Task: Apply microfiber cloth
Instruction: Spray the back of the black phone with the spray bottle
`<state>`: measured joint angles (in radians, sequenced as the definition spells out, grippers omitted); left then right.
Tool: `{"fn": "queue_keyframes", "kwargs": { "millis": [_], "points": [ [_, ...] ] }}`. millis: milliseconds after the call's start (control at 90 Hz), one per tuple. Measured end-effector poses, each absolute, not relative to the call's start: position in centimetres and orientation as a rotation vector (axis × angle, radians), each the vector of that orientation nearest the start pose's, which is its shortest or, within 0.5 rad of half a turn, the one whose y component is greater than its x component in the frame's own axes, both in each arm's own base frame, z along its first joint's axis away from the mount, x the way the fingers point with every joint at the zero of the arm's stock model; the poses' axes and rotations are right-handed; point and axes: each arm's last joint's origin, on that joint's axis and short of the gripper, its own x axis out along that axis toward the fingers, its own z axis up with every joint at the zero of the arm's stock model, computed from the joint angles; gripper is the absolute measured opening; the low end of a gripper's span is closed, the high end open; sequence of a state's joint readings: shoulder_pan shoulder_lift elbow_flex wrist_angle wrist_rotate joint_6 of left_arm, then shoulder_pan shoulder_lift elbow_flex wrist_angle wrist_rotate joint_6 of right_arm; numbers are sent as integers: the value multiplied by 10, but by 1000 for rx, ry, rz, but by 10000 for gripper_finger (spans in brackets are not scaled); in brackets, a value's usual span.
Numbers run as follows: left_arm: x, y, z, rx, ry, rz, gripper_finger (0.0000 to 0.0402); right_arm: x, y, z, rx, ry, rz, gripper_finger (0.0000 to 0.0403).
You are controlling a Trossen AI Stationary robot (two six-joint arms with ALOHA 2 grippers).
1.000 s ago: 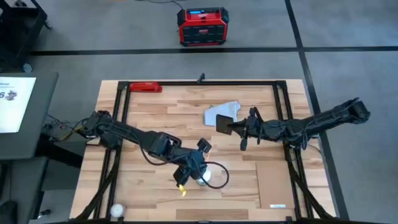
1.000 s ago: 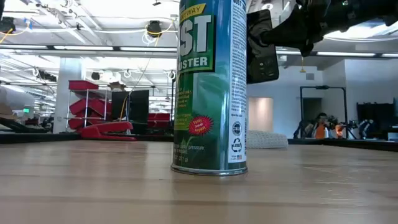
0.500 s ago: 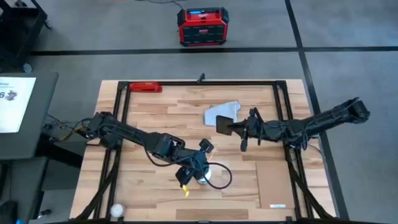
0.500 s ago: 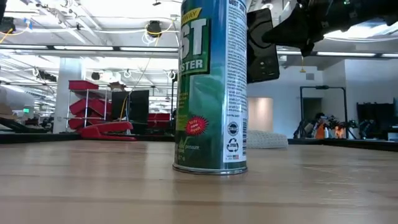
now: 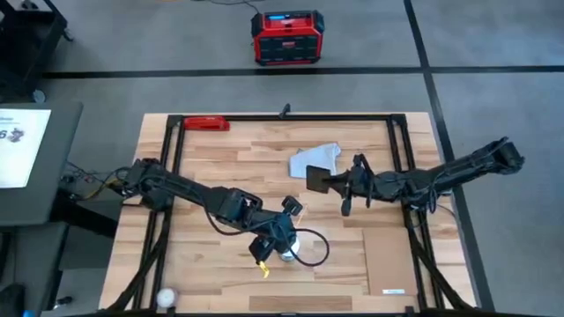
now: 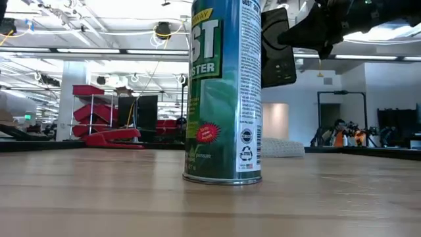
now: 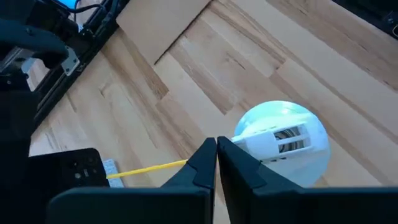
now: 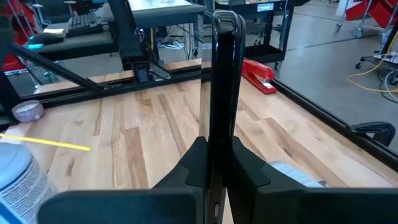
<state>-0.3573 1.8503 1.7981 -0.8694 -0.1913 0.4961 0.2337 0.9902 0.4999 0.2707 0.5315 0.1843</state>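
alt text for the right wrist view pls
The right gripper holds a black phone upright on its edge above a wooden table. A red stapler lies near the table's black frame, and part of a spray can shows at one edge.

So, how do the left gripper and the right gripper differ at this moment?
The left gripper is shut and empty, just above the duster can; the right gripper is shut on the black phone, held in the air near the microfiber cloth. Both are over the table.
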Motion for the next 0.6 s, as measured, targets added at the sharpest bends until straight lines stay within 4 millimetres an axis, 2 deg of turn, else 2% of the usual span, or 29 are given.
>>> {"fn": "queue_keyframes", "kwargs": {
  "millis": [356, 600],
  "points": [
    [375, -134, 328, 702, 843, -369, 0, 201, 48, 236, 117, 195, -430, 14],
    [375, -134, 327, 701, 851, -370, 0, 199, 51, 235, 122, 199, -444, 14]
  ]
}}
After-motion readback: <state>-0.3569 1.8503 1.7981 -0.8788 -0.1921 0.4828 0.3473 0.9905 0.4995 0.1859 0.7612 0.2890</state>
